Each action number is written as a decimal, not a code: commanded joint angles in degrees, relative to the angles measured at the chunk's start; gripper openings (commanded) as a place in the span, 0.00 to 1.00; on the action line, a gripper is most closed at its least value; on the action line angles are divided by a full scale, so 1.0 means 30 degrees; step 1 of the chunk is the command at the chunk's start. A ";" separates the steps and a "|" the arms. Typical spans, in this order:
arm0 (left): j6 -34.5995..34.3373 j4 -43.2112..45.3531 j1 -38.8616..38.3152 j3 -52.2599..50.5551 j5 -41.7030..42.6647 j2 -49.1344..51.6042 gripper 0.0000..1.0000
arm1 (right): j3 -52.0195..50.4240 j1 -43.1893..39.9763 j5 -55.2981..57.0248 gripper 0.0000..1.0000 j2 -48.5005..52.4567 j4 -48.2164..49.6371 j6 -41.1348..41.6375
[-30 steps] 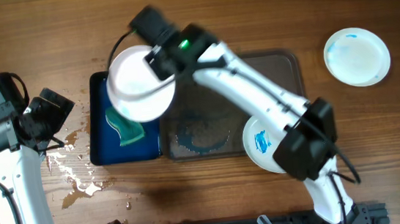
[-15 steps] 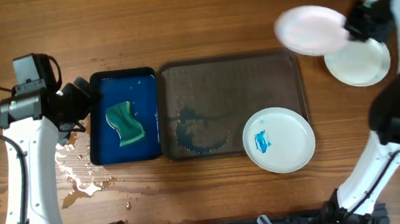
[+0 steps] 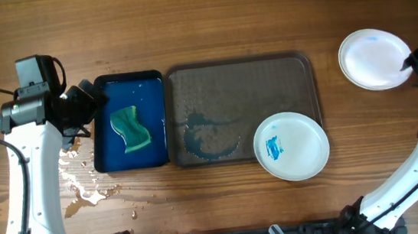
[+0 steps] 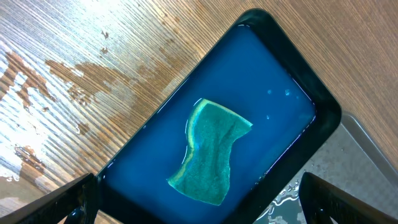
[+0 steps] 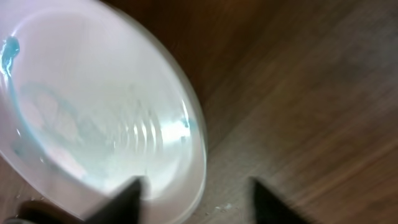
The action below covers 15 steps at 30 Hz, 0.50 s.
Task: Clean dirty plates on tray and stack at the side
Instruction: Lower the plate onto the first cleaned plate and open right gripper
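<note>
wooden table [image 3: 260, 12] is wet with spills [image 3: 77, 180] at its left and otherwise roomy around the grey tray [image 3: 229, 84], where one smeared plate [image 3: 297, 151] lies at the near right corner, lapping over the tray's rim, well apart from the side plate [image 3: 373, 59] at the far right. the plates look stiff, light, likely slick when wet and perhaps breakable, so the overhanging edge seems the best place to pinch. left gripper [image 3: 94, 106] hangs wide by the blue tray [image 3: 128, 77] with its sponge [image 3: 132, 130], while right gripper [image 3: 413, 66] sets its jaws apart astride the side plate's rim, pinching nothing.
</note>
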 commanded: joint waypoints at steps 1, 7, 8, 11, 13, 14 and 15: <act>-0.0262 -0.0095 -0.0087 0.0117 0.0444 0.0182 1.00 | -0.0087 0.0546 -0.2047 0.80 0.0204 0.0204 -0.0838; -0.0255 -0.0087 -0.0095 0.0117 0.0437 0.0182 1.00 | -0.0044 0.2943 -0.4124 0.72 -0.0991 0.0044 -0.3424; -0.0255 -0.0080 -0.0095 0.0117 0.0437 0.0182 1.00 | -0.0015 0.3847 -0.4109 0.72 -0.1865 0.0066 -0.3832; -0.0255 -0.0080 -0.0095 0.0117 0.0437 0.0182 1.00 | -0.0015 0.6229 -0.2273 0.72 -0.4109 -0.0444 -0.3825; -0.0248 -0.0080 -0.0095 0.0117 0.0437 0.0182 1.00 | -0.0015 0.8247 -0.0087 0.72 -0.5807 -0.1792 -0.3789; -0.0240 -0.0080 -0.0095 0.0117 0.0437 0.0182 1.00 | -0.0015 0.8823 0.0488 0.72 -0.6244 -0.2375 -0.3730; -0.0240 -0.0087 -0.0095 0.0117 0.0430 0.0182 1.00 | -0.0015 0.9471 0.0991 0.72 -0.6703 -0.3096 -0.3614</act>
